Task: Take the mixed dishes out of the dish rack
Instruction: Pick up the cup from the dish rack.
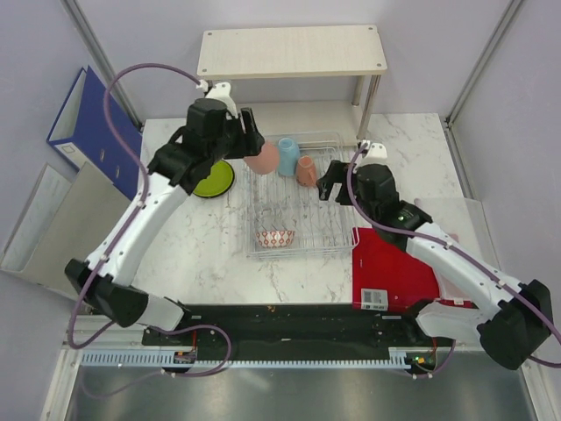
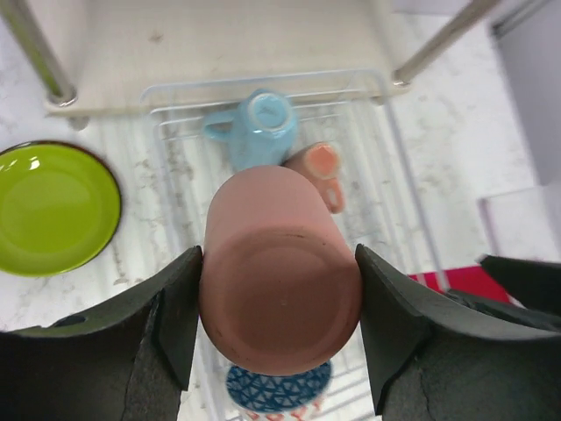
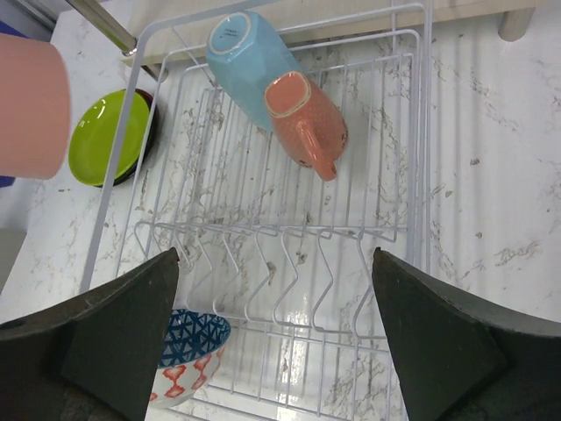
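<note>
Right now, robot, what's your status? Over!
Left gripper shut on tall pink cup. Right gripper open, empty, above white wire dish rack. Light blue cup, small terracotta mug, patterned bowl in rack. Nothing visibly blocking.

1. tall pink cup (image 2: 280,289): smooth, matt, ceramic-looking.
2. light blue cup (image 3: 245,61): glossy glaze, faceted sides.
3. small terracotta mug (image 3: 307,118): semi-matt, faintly speckled.
4. lime-green plate (image 2: 53,210): glossy with light glare, dark rim.
5. small bowl (image 3: 188,360): shiny patterned glaze.
6. dish rack (image 3: 427,140): thin white-coated wire.
7. table (image 3: 500,202): smooth white marble look, grey veins.
8. shelf (image 1: 289,51), top of frame: pale matt wood grain, metal legs.
9. left pincer (image 2: 279,324): black, matt, slightly grainy plastic.
</note>
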